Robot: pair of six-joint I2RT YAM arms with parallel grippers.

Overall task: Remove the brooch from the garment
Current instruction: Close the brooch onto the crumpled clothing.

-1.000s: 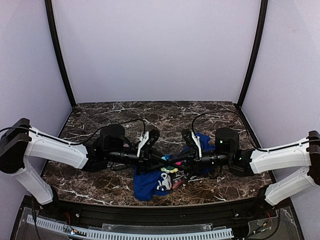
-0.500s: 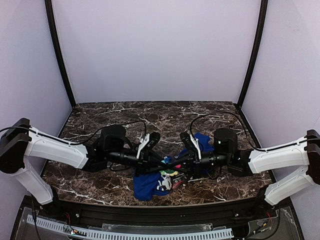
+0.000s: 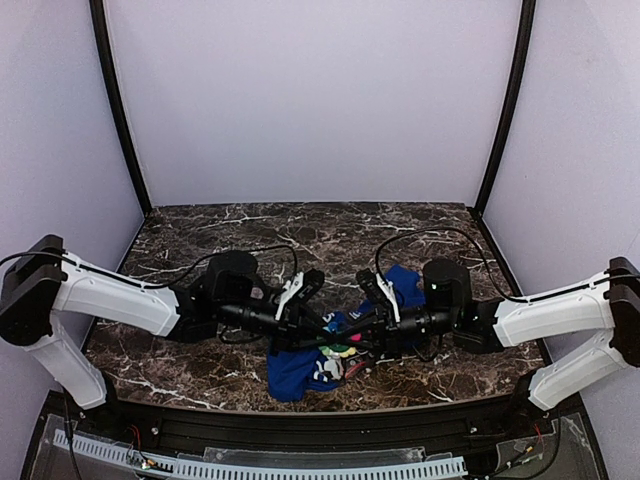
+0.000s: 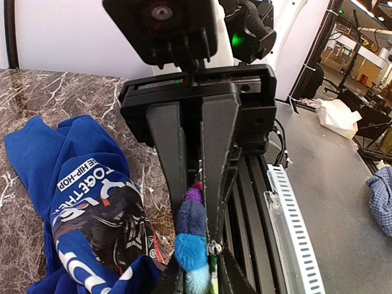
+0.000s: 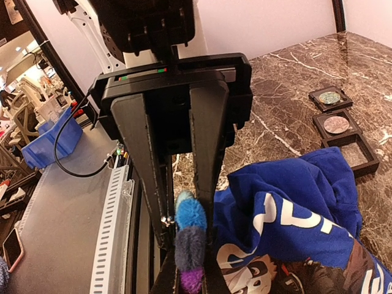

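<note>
Your left gripper point(image 4: 202, 277) and right gripper point(image 5: 187, 278) meet tip to tip over the near middle of the dark brown marble table point(image 3: 200, 232). Each has its fingers drawn narrow, pinching the fuzzy multicoloured brooch point(image 4: 191, 236). The brooch sits in that double grip just above the crumpled blue printed garment point(image 4: 79, 184) lying on the table. You cannot tell whether its pin is in the cloth.

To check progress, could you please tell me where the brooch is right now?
In the top view the brooch is centred toward the front of the table, between the meeting tips of the left claw and the right claw, over the blue garment.
</note>
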